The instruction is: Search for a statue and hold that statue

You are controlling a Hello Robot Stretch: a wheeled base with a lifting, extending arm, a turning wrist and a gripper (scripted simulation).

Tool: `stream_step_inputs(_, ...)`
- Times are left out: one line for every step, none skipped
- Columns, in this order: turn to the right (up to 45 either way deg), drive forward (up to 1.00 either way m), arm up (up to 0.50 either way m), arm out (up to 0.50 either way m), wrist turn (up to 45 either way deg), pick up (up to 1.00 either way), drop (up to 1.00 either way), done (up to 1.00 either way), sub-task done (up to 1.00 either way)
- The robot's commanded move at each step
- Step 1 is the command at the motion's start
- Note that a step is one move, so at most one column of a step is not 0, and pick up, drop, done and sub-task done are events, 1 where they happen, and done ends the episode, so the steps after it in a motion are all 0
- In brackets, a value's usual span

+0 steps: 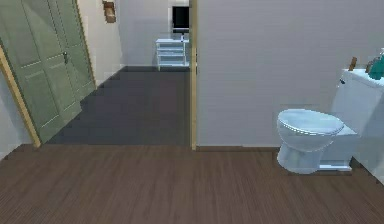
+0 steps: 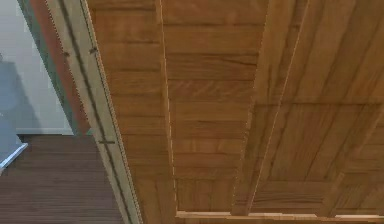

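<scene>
Ahead, white toilet (image 1: 312, 140) near right, grey-green door (image 1: 45, 70) left, white shelf unit (image 1: 172, 52) far down the hall. Wooden panelled door (image 2: 250, 110) alongside. Pincer state: cannot tell.

I log a white toilet (image 1: 312, 138) at the forward view's right on brown plank floor (image 1: 150, 190), with a small teal item (image 1: 377, 68) on its tank (image 1: 360, 100). Left of it is a pale wall (image 1: 270, 60), then a doorway onto dark flooring (image 1: 130, 105), a grey-green panelled door (image 1: 45, 60) and, far beyond, white shelves (image 1: 172, 52). Arm side view: wooden panelling (image 2: 250, 100).

One toilet (image 1: 310, 135), one white shelf unit (image 1: 172, 52)
</scene>
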Motion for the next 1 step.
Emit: stream_step_inputs(0.0,0.45,0.0,0.0,0.0,0.0,0.0,0.0,0.0)
